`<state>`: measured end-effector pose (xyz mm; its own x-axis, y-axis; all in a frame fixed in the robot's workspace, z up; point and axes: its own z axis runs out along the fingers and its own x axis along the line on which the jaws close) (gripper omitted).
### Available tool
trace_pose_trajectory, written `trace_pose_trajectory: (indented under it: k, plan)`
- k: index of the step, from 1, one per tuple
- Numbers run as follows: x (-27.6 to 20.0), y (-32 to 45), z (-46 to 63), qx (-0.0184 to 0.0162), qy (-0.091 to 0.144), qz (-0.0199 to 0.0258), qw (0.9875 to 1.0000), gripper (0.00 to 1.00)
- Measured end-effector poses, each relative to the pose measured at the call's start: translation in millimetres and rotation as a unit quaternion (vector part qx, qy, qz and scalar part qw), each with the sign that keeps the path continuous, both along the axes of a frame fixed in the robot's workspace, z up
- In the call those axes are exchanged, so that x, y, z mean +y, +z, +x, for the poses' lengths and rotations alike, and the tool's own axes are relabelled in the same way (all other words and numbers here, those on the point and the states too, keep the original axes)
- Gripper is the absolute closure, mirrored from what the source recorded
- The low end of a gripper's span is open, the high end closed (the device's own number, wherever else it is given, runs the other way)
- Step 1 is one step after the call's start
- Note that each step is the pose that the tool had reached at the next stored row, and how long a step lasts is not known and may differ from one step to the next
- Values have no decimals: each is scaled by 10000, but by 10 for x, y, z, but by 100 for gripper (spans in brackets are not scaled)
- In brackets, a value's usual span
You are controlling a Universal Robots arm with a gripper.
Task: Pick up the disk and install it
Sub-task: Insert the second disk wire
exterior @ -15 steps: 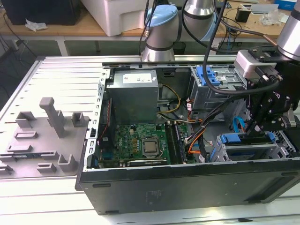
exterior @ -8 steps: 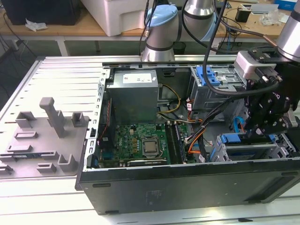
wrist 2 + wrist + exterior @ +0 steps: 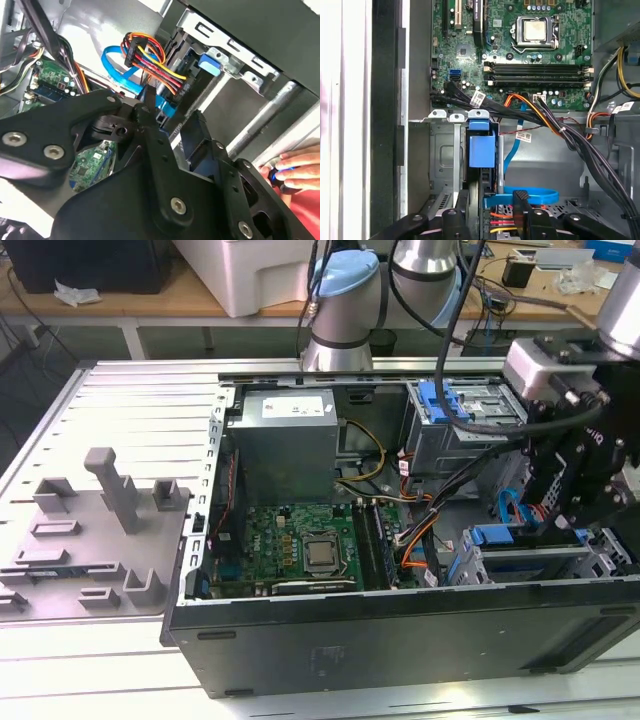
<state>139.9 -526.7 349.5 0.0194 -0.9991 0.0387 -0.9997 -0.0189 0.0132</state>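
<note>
Fingers of the gripper (image 3: pixel 492 212) stand part open around the disk (image 3: pixel 482 150), at three o'clock from the motherboard (image 3: pixel 512 55) in the exterior view, the disk already in the cage (image 3: pixel 442 150) slot.

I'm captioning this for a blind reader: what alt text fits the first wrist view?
The gripper hangs over a metal drive cage inside an open computer case, with a blue-framed disk standing on edge in the cage. Beyond lies a green motherboard crossed by black cables.
</note>
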Motion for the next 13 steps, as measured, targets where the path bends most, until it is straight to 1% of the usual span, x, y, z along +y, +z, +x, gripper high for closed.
trace_pose_trajectory:
  k: [1, 6, 13]
  plan:
    - [0, 71, 0, 0, 0, -2, 10000, 52]
    - [0, 245, 0, 0, 0, -8, 10000, 52]
    - [0, 339, -4, 0, 0, -11, 10000, 52]
